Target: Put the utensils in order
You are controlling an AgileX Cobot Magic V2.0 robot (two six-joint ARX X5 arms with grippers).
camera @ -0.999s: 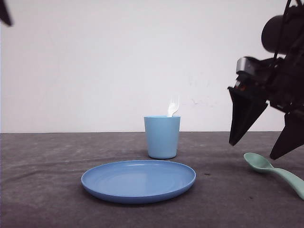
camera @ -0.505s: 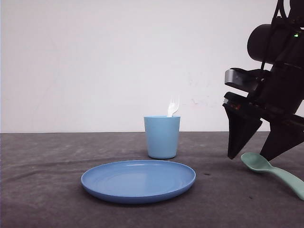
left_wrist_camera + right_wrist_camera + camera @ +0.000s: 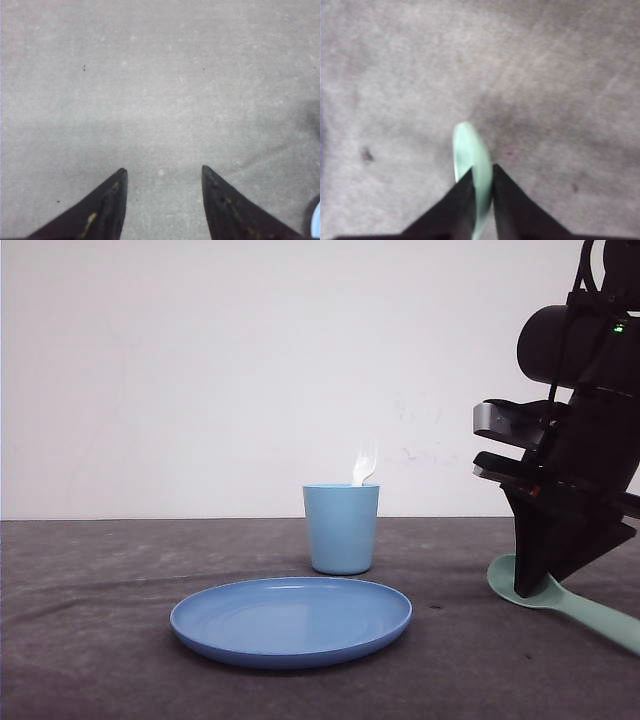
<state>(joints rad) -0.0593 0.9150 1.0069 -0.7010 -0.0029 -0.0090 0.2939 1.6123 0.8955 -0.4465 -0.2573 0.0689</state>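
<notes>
Mint-green plastic, the spoon (image 3: 570, 605) lies near the tabletop's (image 3: 100, 640) right edge, its bowl pinched between the pressed-in fingers (image 3: 462, 200) of the right gripper (image 3: 535, 585). White plastic, the fork (image 3: 364, 466) stands upright in the light blue cup (image 3: 341, 528) toward the back middle, just behind the blue plate (image 3: 291, 620). Over bare tabletop, the left gripper (image 3: 162, 172) hangs with fingers spread apart, holding nothing.
</notes>
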